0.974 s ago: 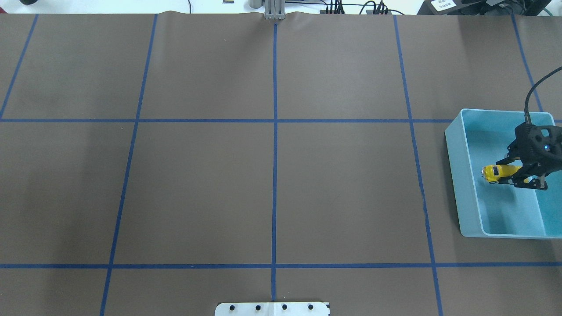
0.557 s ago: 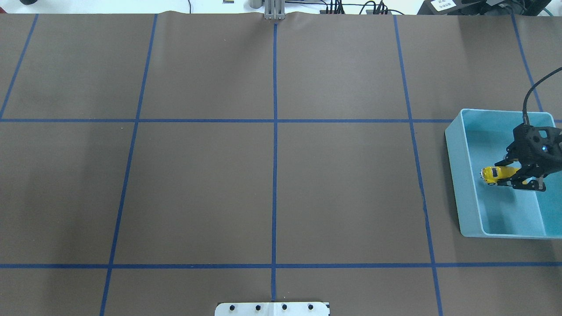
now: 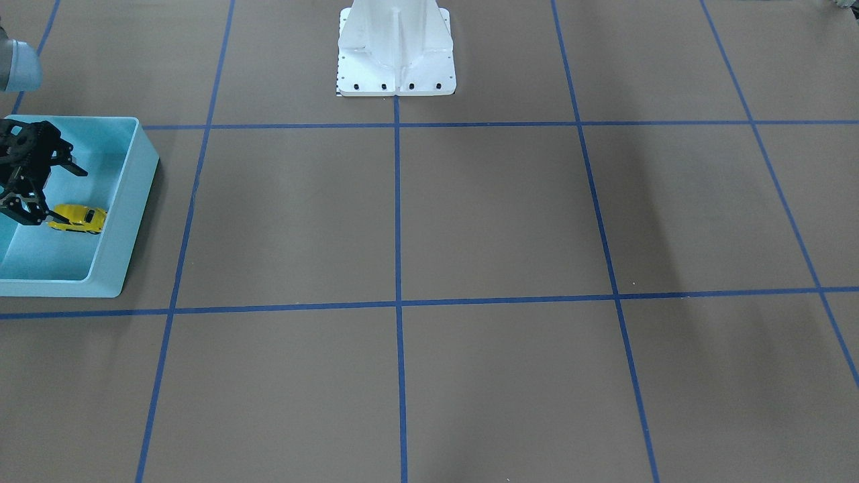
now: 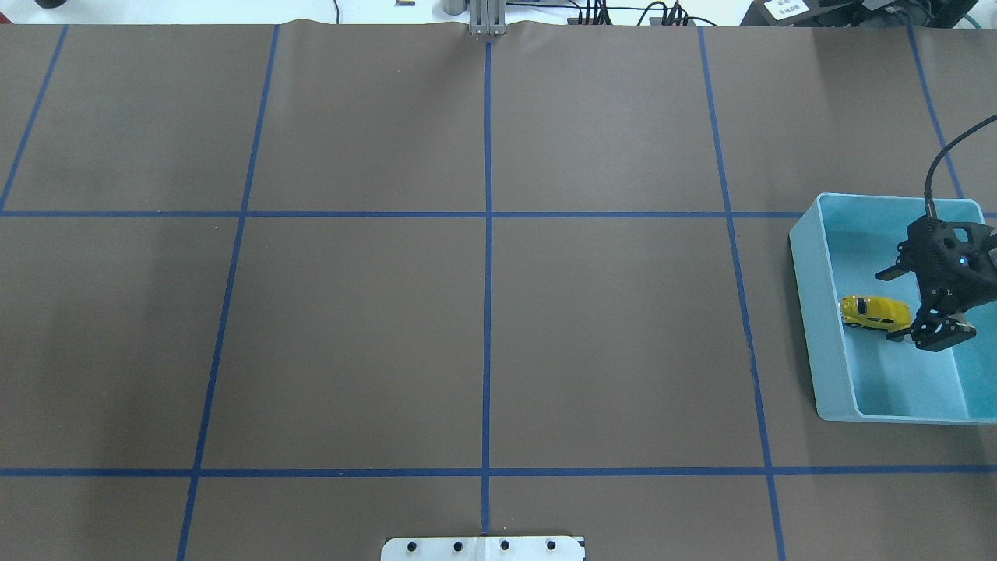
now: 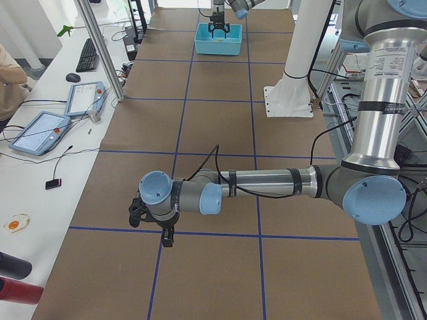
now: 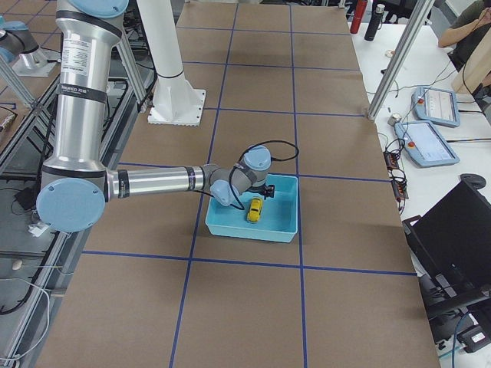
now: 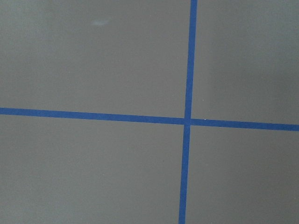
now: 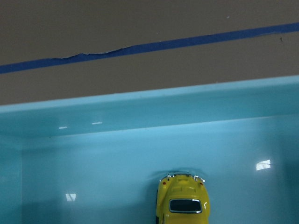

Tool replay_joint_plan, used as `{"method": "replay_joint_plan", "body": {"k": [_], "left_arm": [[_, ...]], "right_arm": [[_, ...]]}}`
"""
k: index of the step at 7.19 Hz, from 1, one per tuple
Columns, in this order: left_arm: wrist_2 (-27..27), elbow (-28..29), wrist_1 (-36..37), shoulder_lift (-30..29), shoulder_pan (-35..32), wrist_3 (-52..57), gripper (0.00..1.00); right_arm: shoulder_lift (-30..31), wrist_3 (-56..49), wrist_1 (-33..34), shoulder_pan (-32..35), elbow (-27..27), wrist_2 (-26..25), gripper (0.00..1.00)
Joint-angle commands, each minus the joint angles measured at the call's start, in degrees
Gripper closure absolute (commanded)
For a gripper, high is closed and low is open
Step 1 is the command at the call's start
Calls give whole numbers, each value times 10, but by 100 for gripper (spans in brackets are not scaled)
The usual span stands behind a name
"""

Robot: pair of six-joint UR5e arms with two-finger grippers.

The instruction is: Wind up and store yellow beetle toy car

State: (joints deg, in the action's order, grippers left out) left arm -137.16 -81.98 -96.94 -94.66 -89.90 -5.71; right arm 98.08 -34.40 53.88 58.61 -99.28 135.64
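The yellow beetle toy car (image 4: 874,312) lies on its wheels on the floor of the light blue bin (image 4: 810,312), near the bin's left wall. It also shows in the front-facing view (image 3: 79,219), the right side view (image 6: 254,209) and the right wrist view (image 8: 182,201). My right gripper (image 4: 894,305) hangs inside the bin just beside the car, its jaws open and empty; it also shows in the front-facing view (image 3: 64,196). My left gripper (image 5: 152,223) shows only in the left side view, low over the table, and I cannot tell whether it is open or shut.
The bin (image 3: 127,201) stands at the table's right edge on brown paper with blue tape lines (image 4: 487,234). The white robot base (image 3: 396,50) stands at the near middle edge. The left wrist view shows only paper and a tape cross (image 7: 187,121).
My right gripper has opened and let go of the car. The car has dropped to the bin floor and sits a little further left. The gripper has drawn back slightly.
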Motion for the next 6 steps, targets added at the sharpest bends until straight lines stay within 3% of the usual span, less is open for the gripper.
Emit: {"method": "replay_joint_plan", "body": {"k": [1, 4, 6], "left_arm": [[-1, 0, 1, 0, 0, 0, 0], [-1, -1, 0, 0, 0, 0, 0], [-1, -2, 0, 0, 0, 0, 0]], "right_arm": [[-4, 70, 0, 31, -39, 14, 0], [-3, 244, 6, 90, -90, 10, 0], [5, 327, 49, 155, -102, 9, 0]]}}
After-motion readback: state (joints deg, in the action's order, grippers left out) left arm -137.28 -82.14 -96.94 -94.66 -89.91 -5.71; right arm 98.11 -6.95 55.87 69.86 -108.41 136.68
